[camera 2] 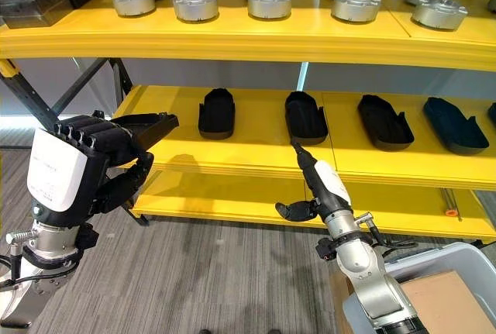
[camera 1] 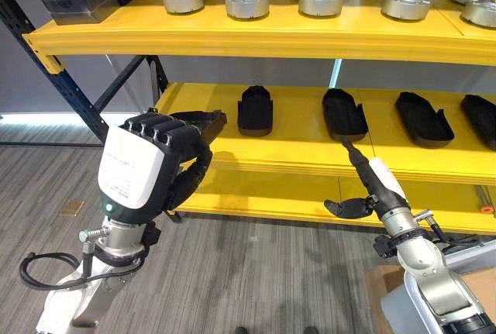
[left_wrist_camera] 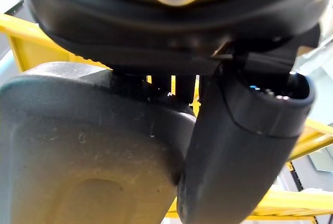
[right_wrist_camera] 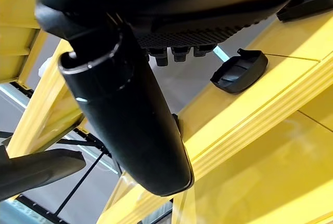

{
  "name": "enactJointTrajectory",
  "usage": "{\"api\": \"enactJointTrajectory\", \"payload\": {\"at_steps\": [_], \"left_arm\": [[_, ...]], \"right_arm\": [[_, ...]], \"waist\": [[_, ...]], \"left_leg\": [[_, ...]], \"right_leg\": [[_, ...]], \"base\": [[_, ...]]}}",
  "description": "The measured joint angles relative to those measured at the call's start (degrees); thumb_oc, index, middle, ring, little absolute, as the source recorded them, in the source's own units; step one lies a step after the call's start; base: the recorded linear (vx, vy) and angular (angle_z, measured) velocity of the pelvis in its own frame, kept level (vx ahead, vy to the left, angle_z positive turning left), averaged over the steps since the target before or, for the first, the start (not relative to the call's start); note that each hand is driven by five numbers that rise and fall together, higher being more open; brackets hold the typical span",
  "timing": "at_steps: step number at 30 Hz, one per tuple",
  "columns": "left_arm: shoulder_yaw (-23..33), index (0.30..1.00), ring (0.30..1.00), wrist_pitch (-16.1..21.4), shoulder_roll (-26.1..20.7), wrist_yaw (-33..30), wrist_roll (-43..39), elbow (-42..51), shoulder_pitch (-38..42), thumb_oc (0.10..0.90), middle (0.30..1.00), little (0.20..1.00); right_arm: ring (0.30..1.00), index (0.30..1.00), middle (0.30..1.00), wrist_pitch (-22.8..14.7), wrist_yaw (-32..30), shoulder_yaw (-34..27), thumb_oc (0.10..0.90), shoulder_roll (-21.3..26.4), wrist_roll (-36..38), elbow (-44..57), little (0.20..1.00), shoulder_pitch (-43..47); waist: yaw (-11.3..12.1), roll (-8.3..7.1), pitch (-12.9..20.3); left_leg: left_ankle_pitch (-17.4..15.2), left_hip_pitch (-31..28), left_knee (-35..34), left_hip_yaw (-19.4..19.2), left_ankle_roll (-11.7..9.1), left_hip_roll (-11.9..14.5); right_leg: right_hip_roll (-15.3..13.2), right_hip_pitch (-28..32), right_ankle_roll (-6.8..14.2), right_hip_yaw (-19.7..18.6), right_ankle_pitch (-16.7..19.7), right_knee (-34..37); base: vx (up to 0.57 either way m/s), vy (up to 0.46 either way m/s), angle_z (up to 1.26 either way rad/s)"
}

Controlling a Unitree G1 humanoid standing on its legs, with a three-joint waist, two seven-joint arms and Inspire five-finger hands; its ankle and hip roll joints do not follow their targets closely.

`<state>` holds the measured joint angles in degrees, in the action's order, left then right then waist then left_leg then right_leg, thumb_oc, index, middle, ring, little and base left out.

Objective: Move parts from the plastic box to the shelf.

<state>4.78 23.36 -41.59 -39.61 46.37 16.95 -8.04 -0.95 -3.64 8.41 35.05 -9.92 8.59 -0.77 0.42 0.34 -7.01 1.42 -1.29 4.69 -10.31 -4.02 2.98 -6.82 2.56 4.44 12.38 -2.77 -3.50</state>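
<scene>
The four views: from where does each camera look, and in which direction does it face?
Left eye view: on the head, looking down at the yellow shelf; left hand holds a black part, right hand is open.
Right eye view: the same scene from slightly aside, with the plastic box.
Left wrist view: along the left hand, close on the part.
Right wrist view: along the right hand, up at the shelf edge.
Shared: the black parts on the shelf, such as this one, show in three views.
</scene>
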Motion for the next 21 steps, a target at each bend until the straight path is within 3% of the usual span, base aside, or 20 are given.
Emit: {"api": "enactJointTrajectory", "payload": {"at_steps": [3,5,8,11,12,14,16,17,19,21], "left_arm": [[-0.01,0.300,0.300,-0.82,0.03,0.00,-0.03,0.01,0.13,0.400,0.300,0.300],[-0.03,0.300,0.300,-0.80,0.02,0.00,-0.40,-0.01,0.97,0.400,0.300,0.300],[-0.12,0.300,0.300,-0.74,-0.01,-0.02,-0.55,0.14,1.12,0.400,0.300,0.300],[-0.54,0.300,0.300,-0.70,-0.15,-0.18,-0.54,0.81,1.25,0.400,0.300,0.300],[-0.89,0.300,0.300,-0.75,-0.19,-0.22,-0.56,0.69,1.27,0.400,0.300,0.300],[-1.84,0.300,0.300,-1.03,-0.21,-0.28,-0.57,0.22,1.30,0.400,0.300,0.300],[-3.05,0.300,0.300,-0.92,-0.10,-0.30,-0.62,-0.53,1.24,0.400,0.300,0.300],[-3.37,0.300,0.300,-0.86,0.09,-0.30,-0.65,-0.56,0.68,0.400,0.300,0.300],[-3.18,0.300,0.300,-1.38,-0.23,-0.27,-0.86,-0.80,1.51,0.400,0.300,0.300],[-3.17,0.300,0.300,-2.39,-0.42,-0.08,-1.09,-1.48,2.65,0.400,0.300,0.300]], "right_arm": [[1.000,1.000,1.000,-0.13,0.45,0.00,0.900,0.26,-0.01,0.00,1.000,-0.01],[1.000,1.000,1.000,-0.13,0.47,0.01,0.900,0.51,0.00,0.03,1.000,0.07],[1.000,1.000,1.000,-0.09,0.48,0.05,0.900,0.66,0.00,0.03,1.000,0.02],[1.000,1.000,1.000,0.06,0.59,-0.12,0.900,1.17,0.03,0.00,1.000,-0.05],[1.000,1.000,1.000,0.20,0.63,-0.02,0.900,1.36,0.03,-0.03,1.000,-0.13],[1.000,1.000,1.000,0.30,0.58,0.43,0.900,1.94,0.28,-0.05,1.000,-0.20],[1.000,1.000,1.000,0.26,0.53,0.90,0.900,4.10,1.45,0.11,1.000,-0.22],[1.000,1.000,1.000,-0.11,0.50,1.12,0.900,6.39,1.62,0.18,1.000,-0.24],[1.000,1.000,1.000,-0.03,0.28,2.31,0.900,6.08,1.65,-0.01,1.000,-0.45],[1.000,1.000,1.000,0.02,0.67,3.90,0.900,5.00,2.23,-0.11,1.000,-0.55]], "waist": [[-0.10,-0.29,-0.18],[-0.15,-1.27,-0.69],[-0.25,-1.86,-1.08],[-1.52,-2.18,-1.37],[-1.84,-1.53,-1.22],[-1.63,-1.56,-1.31],[-1.80,-0.72,-1.58],[-2.02,1.53,-1.62],[-3.08,0.91,-1.72],[-2.31,-1.06,-1.88]], "left_leg": [[0.29,2.69,4.83,-0.56,-0.89,0.49],[1.67,5.81,9.54,-1.30,-2.89,1.40],[-1.60,6.93,14.60,-6.74,0.69,4.77],[-0.93,6.41,7.14,-6.28,-2.10,11.28],[0.61,6.08,2.96,-5.80,-3.58,14.72],[3.69,6.02,-0.18,-4.76,-4.07,17.56],[9.92,5.03,-1.39,-5.04,-1.72,17.39],[14.50,3.71,-0.94,-5.84,-0.81,16.90],[7.58,1.28,-4.63,-6.24,-4.25,13.29],[7.18,0.74,-5.73,-6.53,-4.18,10.21]], "right_leg": [[-0.41,-0.44,-1.48,0.98,-1.30,-1.25],[-1.71,-0.28,-2.87,1.89,-1.04,-1.64],[-1.38,0.10,-3.55,2.66,-1.03,-2.09],[-1.48,-0.04,-3.76,1.89,-1.14,-1.93],[-1.65,-0.05,-3.59,1.33,-1.04,-2.05],[-2.63,-0.05,-2.89,0.37,-1.00,-2.47],[-4.45,0.18,1.42,-0.80,-0.98,-3.67],[-4.68,0.76,3.76,-1.40,-0.82,-3.38],[-8.32,0.82,6.11,-1.15,-0.81,-3.38],[-10.91,0.93,6.44,-1.00,0.09,-2.73]], "base": [[0.04,-0.043,0.19],[0.06,0.084,0.19],[0.08,0.255,0.09],[0.07,0.353,0.04],[0.05,0.294,-0.09],[0.05,0.288,-0.29],[0.03,0.214,-0.38],[0.03,0.205,-0.13],[0.01,0.253,0.08],[0.00,0.141,0.05]]}}
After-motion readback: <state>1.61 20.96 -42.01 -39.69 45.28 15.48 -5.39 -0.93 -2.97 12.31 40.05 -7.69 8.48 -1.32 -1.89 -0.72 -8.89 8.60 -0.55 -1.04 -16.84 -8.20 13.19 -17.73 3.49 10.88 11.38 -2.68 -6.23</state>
